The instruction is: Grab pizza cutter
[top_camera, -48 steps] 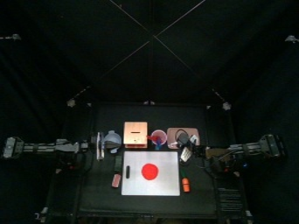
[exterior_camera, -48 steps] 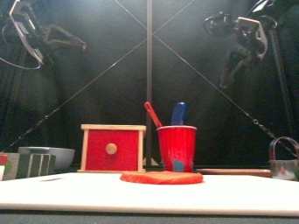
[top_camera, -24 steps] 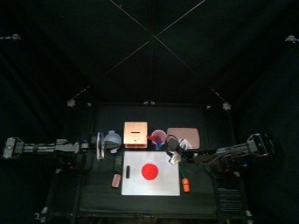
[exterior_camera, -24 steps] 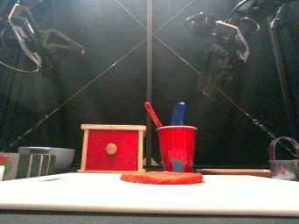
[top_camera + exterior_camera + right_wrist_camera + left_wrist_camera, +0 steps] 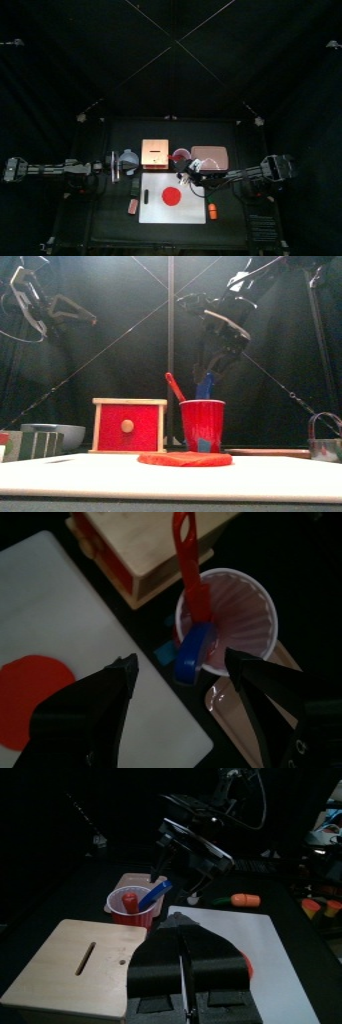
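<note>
A red cup [image 5: 202, 424] stands behind the white mat and holds two tools, one with a red handle [image 5: 174, 386] and one with a blue handle [image 5: 205, 384]. Their heads are hidden inside the cup, so I cannot tell which is the pizza cutter. My right gripper [image 5: 214, 353] hangs open just above the cup. In the right wrist view the blue handle [image 5: 198, 647] lies between its open fingers [image 5: 107, 702], next to the cup [image 5: 241, 612]. My left gripper [image 5: 181, 958] is shut and empty, resting at the table's left [image 5: 116, 172].
A wooden box with a red front [image 5: 130, 424] stands left of the cup. A red disc [image 5: 171, 195] lies on the white mat [image 5: 187, 208]. An orange piece [image 5: 211, 211] and a pink piece [image 5: 132, 205] flank the mat. A pinkish-brown tray [image 5: 211, 155] lies right of the cup.
My right arm has swung in from the table's right and come down, bringing its open gripper over the red cup. The left arm has not moved.
</note>
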You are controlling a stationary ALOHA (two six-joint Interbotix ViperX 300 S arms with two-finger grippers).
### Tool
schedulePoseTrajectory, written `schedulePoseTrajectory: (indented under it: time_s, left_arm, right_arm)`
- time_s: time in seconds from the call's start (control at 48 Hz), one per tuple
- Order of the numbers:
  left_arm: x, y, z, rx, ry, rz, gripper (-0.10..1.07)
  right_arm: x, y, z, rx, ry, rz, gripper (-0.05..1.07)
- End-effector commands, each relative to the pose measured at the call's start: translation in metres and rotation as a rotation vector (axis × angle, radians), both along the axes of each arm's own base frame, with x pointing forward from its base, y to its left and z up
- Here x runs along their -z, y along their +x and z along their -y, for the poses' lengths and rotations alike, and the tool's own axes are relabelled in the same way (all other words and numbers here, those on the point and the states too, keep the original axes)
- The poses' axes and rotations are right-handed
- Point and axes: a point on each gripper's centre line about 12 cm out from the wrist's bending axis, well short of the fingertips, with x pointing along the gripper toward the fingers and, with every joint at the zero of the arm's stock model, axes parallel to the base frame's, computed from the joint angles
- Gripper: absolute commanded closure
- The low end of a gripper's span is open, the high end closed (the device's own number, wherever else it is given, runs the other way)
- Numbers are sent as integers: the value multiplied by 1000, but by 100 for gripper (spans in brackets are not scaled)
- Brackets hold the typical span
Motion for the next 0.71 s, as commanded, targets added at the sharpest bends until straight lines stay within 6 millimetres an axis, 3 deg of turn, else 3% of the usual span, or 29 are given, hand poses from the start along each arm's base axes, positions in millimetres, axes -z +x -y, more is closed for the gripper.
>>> schedulePoseTrajectory:
  time_s: [0.0,0.208,0.5,0.688]
  left_arm:
    - [-4,1,-2,-7,2,14,92]
    - [-4,1,-2,-10,2,14,92]
    - [-3,1,-2,-13,-5,13,92]
    - [-1,0,-3,-14,-6,9,92]
  right_arm:
    - [-14,4,3,8,-5,37,5]
    - [-12,0,5,29,-12,17,13]
    - [-15,-1,10,50,-21,12,44]
    - [-28,-4,10,51,-18,48,48]
